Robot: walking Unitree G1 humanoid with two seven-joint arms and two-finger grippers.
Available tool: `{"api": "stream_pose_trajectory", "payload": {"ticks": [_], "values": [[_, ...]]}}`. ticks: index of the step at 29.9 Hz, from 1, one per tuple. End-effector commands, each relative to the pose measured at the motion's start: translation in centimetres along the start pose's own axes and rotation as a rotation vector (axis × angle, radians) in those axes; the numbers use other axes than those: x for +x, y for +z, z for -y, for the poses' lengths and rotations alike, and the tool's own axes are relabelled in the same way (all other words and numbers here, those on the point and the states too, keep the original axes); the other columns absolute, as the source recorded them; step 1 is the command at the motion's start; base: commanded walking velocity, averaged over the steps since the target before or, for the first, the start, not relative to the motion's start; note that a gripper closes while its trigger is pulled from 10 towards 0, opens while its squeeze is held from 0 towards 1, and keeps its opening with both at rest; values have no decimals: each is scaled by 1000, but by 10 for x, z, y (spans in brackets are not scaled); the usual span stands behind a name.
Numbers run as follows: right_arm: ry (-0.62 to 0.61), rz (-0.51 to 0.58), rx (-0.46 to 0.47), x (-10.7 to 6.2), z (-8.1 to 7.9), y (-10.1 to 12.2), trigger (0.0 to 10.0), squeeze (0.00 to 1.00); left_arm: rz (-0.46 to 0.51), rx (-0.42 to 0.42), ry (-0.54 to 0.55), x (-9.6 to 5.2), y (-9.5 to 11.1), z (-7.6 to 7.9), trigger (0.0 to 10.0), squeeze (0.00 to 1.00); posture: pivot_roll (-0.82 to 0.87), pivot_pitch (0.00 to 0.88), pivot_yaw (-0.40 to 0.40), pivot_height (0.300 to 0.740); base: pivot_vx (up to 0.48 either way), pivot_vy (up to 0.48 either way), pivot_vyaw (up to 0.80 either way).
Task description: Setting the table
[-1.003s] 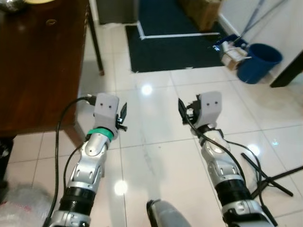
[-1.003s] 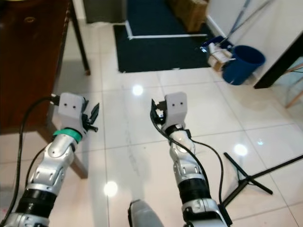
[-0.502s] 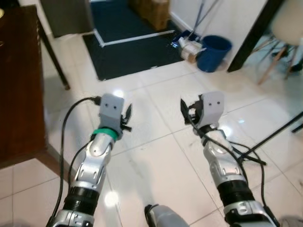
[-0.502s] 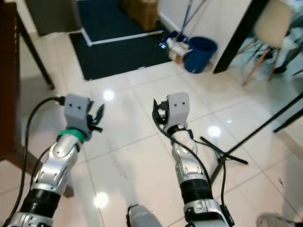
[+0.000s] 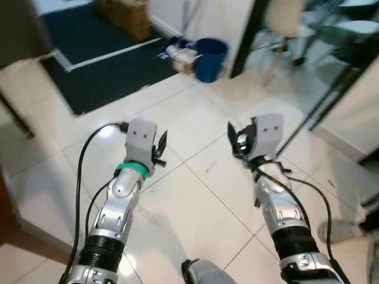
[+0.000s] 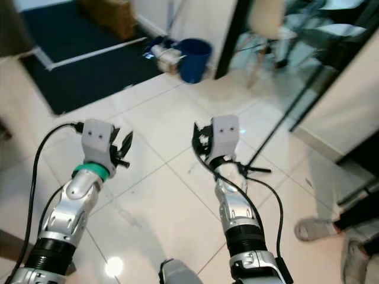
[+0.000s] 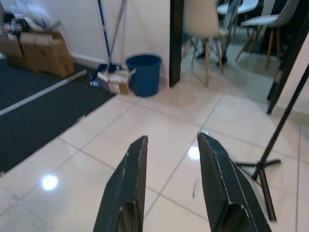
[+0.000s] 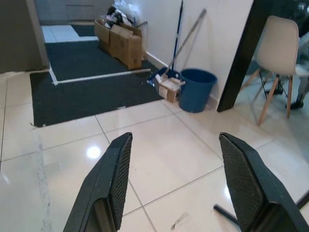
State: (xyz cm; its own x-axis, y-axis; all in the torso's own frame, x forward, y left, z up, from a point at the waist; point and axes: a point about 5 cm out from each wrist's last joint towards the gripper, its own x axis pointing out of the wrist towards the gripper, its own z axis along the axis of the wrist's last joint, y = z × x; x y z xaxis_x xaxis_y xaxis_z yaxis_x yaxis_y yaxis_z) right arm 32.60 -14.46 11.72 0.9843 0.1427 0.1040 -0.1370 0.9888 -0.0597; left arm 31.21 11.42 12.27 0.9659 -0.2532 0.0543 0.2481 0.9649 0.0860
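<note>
Left gripper point(image 7: 174, 188), right gripper point(image 8: 178, 183): both parted, empty; one bucket point(image 8: 195, 89)

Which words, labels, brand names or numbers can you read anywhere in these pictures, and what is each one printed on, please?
No text can be read in any view.
Small box beside the blue bucket: a pale label patch shows, too small and blurred to read.
Cardboard boxes by the wall: no legible print.
Left gripper and right gripper, both open and empty: no markings visible.
</note>
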Motion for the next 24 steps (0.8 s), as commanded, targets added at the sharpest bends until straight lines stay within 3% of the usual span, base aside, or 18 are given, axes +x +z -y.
{"api": "stream_pose_trajectory", "payload": {"ticks": [1, 24], "values": [[9, 0, -1, 0, -3, 0, 10000, 0, -2, 14, 9, -2, -3, -1, 10000, 0, -167, 0, 23, 740, 480, 0, 0], [10, -2, -8, -1, -2, 1, 10000, 0, 15, 20, -4, -2, -3, 2, 10000, 0, -173, 0, 20, 740, 480, 0, 0]]}}
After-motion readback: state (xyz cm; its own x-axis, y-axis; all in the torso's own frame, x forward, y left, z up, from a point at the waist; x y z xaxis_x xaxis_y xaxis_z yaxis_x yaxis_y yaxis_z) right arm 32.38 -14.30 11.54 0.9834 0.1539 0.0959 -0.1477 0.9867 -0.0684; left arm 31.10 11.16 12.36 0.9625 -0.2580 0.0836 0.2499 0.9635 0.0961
